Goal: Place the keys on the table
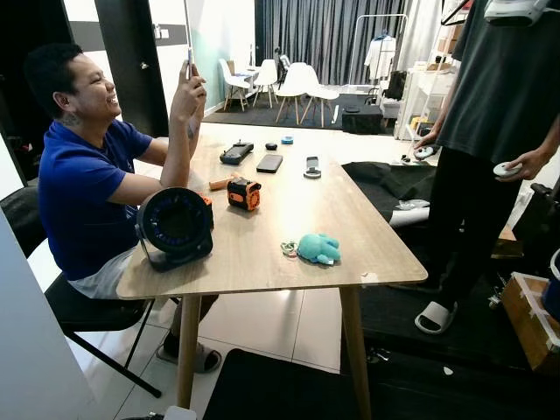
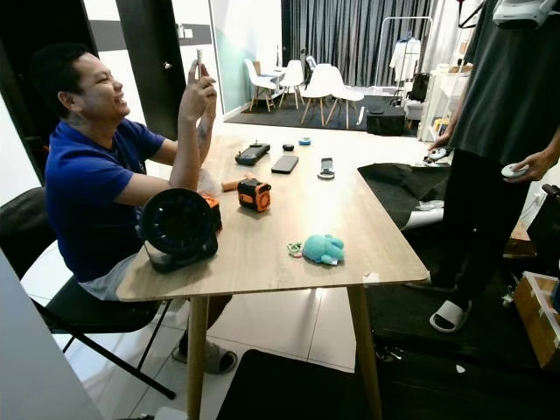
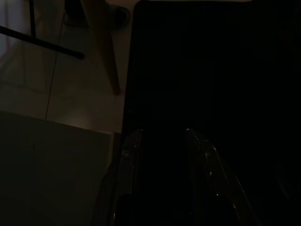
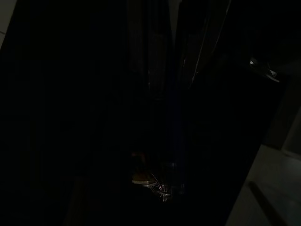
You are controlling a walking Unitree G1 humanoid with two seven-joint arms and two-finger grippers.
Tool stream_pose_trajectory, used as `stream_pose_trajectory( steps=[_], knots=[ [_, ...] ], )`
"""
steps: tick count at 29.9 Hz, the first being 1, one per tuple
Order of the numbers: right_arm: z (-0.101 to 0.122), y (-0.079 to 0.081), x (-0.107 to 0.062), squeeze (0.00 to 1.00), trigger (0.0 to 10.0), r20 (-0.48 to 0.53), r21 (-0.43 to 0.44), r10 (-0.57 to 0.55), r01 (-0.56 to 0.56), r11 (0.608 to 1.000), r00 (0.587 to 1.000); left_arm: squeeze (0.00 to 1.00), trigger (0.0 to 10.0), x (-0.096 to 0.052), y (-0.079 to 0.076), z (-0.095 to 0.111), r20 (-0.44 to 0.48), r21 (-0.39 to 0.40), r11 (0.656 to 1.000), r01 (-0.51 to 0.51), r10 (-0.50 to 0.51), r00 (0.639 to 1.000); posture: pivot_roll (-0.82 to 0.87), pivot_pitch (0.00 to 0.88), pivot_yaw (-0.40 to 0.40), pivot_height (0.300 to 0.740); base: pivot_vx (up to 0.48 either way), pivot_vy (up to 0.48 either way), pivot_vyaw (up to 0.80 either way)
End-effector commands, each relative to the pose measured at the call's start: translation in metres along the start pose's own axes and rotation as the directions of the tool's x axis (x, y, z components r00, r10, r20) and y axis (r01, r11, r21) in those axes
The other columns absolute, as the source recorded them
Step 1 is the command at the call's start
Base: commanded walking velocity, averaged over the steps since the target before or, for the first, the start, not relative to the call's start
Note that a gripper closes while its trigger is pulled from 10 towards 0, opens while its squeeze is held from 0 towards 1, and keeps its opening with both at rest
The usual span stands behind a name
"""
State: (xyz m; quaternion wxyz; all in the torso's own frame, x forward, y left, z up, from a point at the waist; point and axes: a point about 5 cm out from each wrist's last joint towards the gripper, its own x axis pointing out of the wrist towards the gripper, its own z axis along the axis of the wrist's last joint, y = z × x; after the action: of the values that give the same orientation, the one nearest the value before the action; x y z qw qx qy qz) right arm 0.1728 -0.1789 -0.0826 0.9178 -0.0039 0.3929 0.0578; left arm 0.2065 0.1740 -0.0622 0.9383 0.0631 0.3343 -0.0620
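Note:
Very dark right wrist view: my right gripper (image 4: 173,157) hangs low over a black mat, fingers close together on a blue strap. A small bunch of metal keys (image 4: 151,181) glints at the strap's end. My left gripper (image 3: 162,134) also hangs low beside a table leg, open with nothing between its fingers. The wooden table (image 1: 262,262) stands ahead. A teal plush toy (image 1: 318,248) with a key ring lies near its front edge.
On the table are a black round fan (image 1: 176,223), an orange-black tape measure (image 1: 244,193), phones and small items. A person in blue (image 1: 83,188) sits at the left on a black chair. Another person (image 1: 490,157) stands at the right. A black mat (image 1: 289,389) covers the floor in front.

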Motion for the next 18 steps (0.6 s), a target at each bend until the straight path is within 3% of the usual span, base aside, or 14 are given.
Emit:
stream_pose_trajectory(
  steps=[1,5,8,11,18],
  knots=[
    [0.0006,-0.0023,-0.0005,0.0,10.0,0.006,0.0,-0.004,0.004,1.0,1.0,0.0,10.0,-0.0012,0.0012,-0.0013,0.003,0.007,1.0,0.001,-0.001,1.0,0.08,0.045,-0.013,0.74,0.0,0.0,0.0],
    [0.0011,-0.0021,-0.0003,0.0,10.0,0.007,-0.005,-0.001,0.001,1.0,1.0,0.0,10.0,-0.0005,0.0042,0.0008,0.01,-0.036,0.999,-0.027,0.027,1.0,0.08,0.052,-0.009,0.74,0.0,0.0,0.0],
    [0.0011,-0.002,-0.0004,0.0,10.0,0.008,-0.004,0.0,0.0,1.0,1.0,0.0,10.0,-0.0004,0.0022,0.0014,0.014,0.007,1.0,-0.005,0.005,1.0,0.08,0.043,-0.011,0.74,0.0,0.0,0.0],
    [-0.0002,-0.0019,-0.0009,0.0,10.0,0.007,0.003,-0.004,0.004,1.0,1.0,0.0,10.0,-0.0001,0.0021,0.004,0.034,-0.039,0.999,-0.016,0.017,0.999,0.08,0.041,-0.009,0.74,0.0,0.0,0.0],
    [-0.0053,-0.0008,-0.0028,0.0,10.0,0.0,0.007,-0.004,0.004,1.0,1.0,0.0,10.0,-0.0013,-0.0017,0.0013,0.031,-0.024,1.0,0.014,-0.013,0.999,0.08,0.029,-0.001,0.74,0.0,-0.43,0.0]
  ],
)
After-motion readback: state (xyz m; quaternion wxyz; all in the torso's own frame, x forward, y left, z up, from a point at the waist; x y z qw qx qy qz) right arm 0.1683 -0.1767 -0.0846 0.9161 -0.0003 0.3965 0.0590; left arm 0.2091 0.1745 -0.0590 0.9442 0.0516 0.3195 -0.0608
